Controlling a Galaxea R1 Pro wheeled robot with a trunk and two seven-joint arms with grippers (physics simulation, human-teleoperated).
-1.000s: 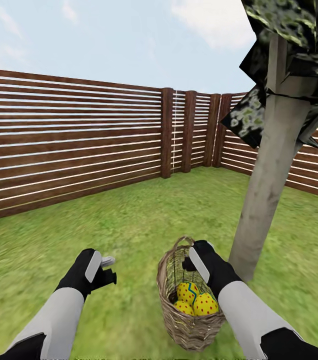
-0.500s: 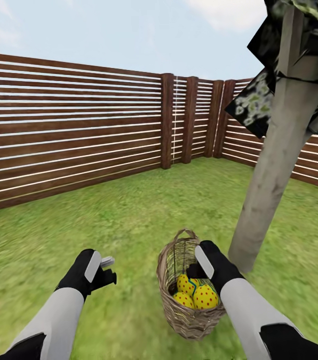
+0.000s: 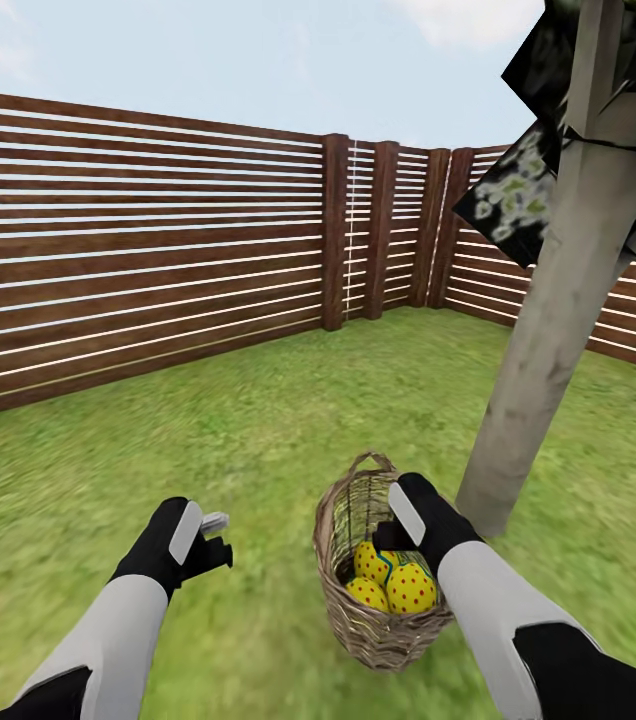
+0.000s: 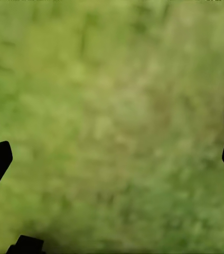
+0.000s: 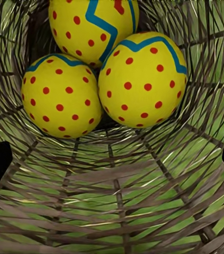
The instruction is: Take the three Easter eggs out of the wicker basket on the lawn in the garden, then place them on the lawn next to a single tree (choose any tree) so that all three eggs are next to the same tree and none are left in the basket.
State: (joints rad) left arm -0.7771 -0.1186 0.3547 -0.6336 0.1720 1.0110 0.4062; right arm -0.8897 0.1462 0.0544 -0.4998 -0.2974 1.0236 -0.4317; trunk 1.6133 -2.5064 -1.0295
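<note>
Inside — round woven wicker basket [image 5: 117,201]

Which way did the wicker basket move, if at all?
No. The wicker basket keeps its place beside the foot of the tree; the whole view shifted, so the camera moved.

Open-woven tan wicker basket [image 3: 378,610] — rough strands with a faint sheen; inside it, three smooth, matt-painted yellow Easter eggs [image 5: 143,79]. Beneath the basket, soft mottled grass lawn [image 3: 258,430]. Behind it — a fence [image 3: 138,260] of dark brown wooden slats.
</note>
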